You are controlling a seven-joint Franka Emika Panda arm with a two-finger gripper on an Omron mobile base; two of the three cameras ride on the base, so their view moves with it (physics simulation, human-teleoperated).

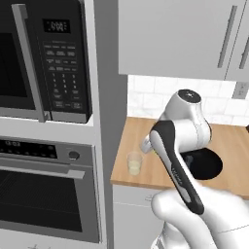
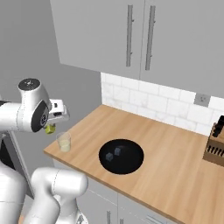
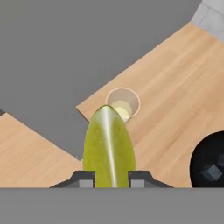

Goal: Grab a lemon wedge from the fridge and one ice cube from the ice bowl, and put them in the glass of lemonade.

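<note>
Your fingers (image 3: 109, 178) are clenched on the wedge (image 3: 108, 146), which hangs above the wooden surface (image 2: 175, 166) just over and beside the glass (image 3: 123, 103). You can see the glass (image 2: 64, 141) standing upright near the surface's left corner, pale liquid in it, with the wedge (image 2: 50, 129) a little up and to its left under the hand. The black bowl (image 2: 121, 156) sits near the glass with two dark cubes (image 2: 113, 153) inside.
</note>
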